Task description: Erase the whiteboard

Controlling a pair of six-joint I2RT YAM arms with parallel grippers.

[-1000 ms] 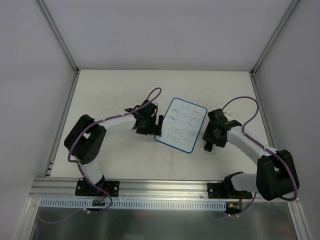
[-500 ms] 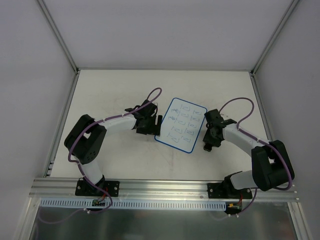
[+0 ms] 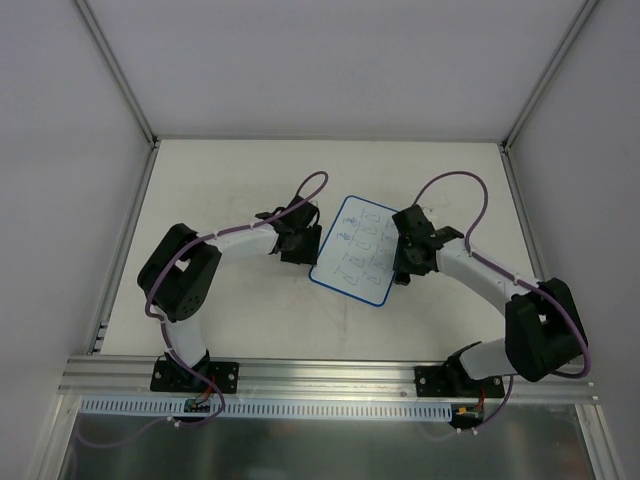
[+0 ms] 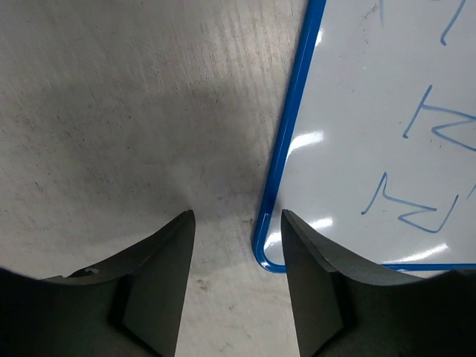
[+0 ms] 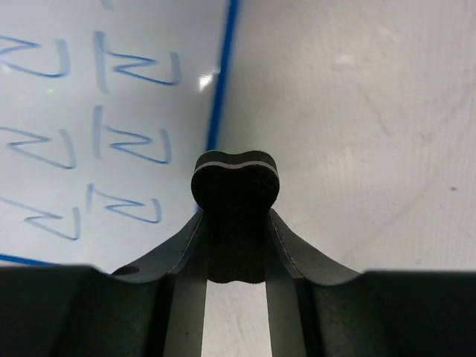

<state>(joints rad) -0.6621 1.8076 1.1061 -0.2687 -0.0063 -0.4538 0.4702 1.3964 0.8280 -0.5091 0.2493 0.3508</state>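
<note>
Flat on the table between both grippers: the whiteboard, blue marks across its face. At the left gripper, jaws apart, gripping nothing, the board's corner just beside one fingertip. In the right gripper, clenched on a dark eraser at the board's blue edge.

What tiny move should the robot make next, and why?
Probably slide the right fingers leftward onto the whiteboard. They pinch the eraser right at the board's blue rim, and the blue marks are all unwiped. The left fingers stand open at the board's corner.
</note>
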